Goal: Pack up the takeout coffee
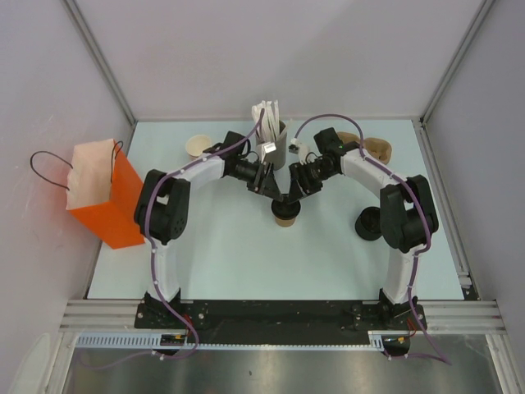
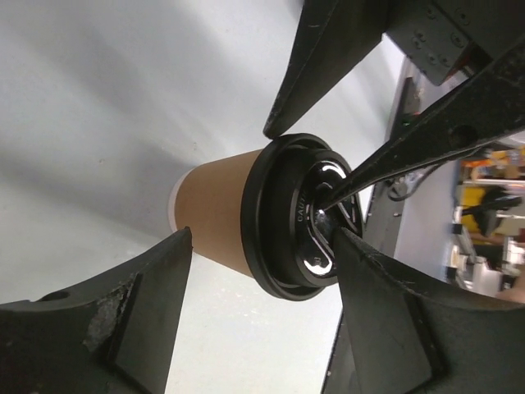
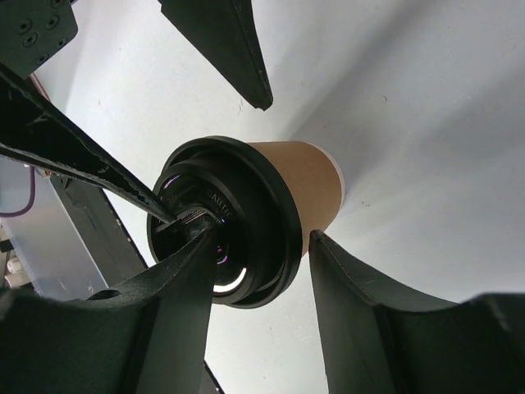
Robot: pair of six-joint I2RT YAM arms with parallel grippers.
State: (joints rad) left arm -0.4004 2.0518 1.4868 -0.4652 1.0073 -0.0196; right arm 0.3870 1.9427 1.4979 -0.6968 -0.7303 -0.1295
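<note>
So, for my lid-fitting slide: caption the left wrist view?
Lidded brown paper cup between the left pincer's spread fingers, a fingertip of the right pincer at the black lid.

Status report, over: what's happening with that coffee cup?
Left jaws open by cup. Right jaws on lid, grip unclear. Cup upright, lidded, outside orange bag.

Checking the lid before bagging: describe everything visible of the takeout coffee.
The takeout coffee is a small tapered tan-brown paper cup with a pale band at its base, capped by a glossy black plastic lid that looks seated. It stands upright mid-table on the pale table. The left end effector and right end effector both straddle its top, fingertips at the lid; firm contact cannot be told.
</note>
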